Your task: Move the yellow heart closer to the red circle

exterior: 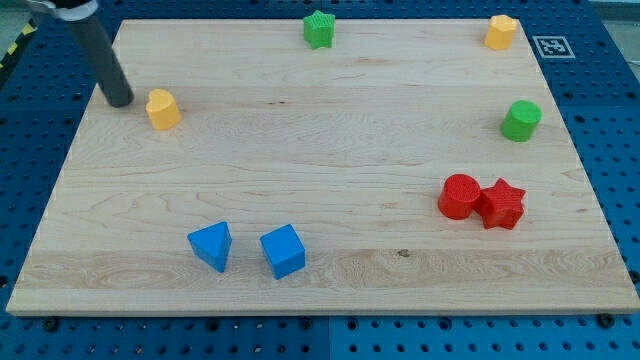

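Note:
The yellow heart (163, 109) lies near the wooden board's upper left. My tip (120, 101) rests on the board just left of it, with a small gap between them. The dark rod slants up toward the view's top left corner. The red circle (460, 196) lies at the right, below the middle, far across the board from the heart. A red star (503, 205) touches the red circle's right side.
A second yellow block (501, 32) sits at the top right corner. A green star (319, 29) is at the top middle and a green circle (521, 120) at the right edge. A blue triangle (211, 245) and a blue cube (283, 250) lie at the lower left.

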Controlling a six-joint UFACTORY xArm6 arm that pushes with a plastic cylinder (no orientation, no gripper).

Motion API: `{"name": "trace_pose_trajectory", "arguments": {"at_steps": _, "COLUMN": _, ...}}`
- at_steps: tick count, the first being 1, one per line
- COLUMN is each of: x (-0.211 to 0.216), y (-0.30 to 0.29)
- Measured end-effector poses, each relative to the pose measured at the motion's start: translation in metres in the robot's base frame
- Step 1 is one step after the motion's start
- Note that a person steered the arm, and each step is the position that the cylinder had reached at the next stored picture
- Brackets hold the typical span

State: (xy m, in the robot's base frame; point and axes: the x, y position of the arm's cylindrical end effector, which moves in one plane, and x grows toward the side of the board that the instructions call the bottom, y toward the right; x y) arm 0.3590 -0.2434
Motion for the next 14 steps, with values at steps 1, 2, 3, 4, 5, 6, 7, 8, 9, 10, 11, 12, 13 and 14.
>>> {"name": "trace_pose_trajectory", "arguments": {"at_steps": 1, "x": 0.003, "y": 0.031}}
{"name": "trace_pose_trajectory", "arguments": {"at_steps": 2, "x": 0.007, "y": 0.05}}
{"name": "trace_pose_trajectory", "arguments": {"at_steps": 3, "x": 0.006, "y": 0.075}}
{"name": "trace_pose_trajectory", "arguments": {"at_steps": 4, "x": 0.007, "y": 0.08}}
{"name": "trace_pose_trajectory", "arguments": {"at_steps": 5, "x": 0.013, "y": 0.074}}
{"name": "trace_pose_trajectory", "arguments": {"at_steps": 6, "x": 0.044, "y": 0.073}}
{"name": "trace_pose_trajectory", "arguments": {"at_steps": 7, "x": 0.066, "y": 0.074}}
{"name": "trace_pose_trajectory", "arguments": {"at_steps": 8, "x": 0.077, "y": 0.071}}
{"name": "trace_pose_trajectory", "arguments": {"at_steps": 9, "x": 0.089, "y": 0.07}}
{"name": "trace_pose_trajectory", "arguments": {"at_steps": 10, "x": 0.102, "y": 0.07}}
{"name": "trace_pose_trajectory", "arguments": {"at_steps": 11, "x": 0.116, "y": 0.07}}
{"name": "trace_pose_trajectory", "arguments": {"at_steps": 12, "x": 0.126, "y": 0.071}}
{"name": "trace_pose_trajectory", "arguments": {"at_steps": 13, "x": 0.127, "y": 0.079}}
{"name": "trace_pose_trajectory", "arguments": {"at_steps": 14, "x": 0.127, "y": 0.102}}
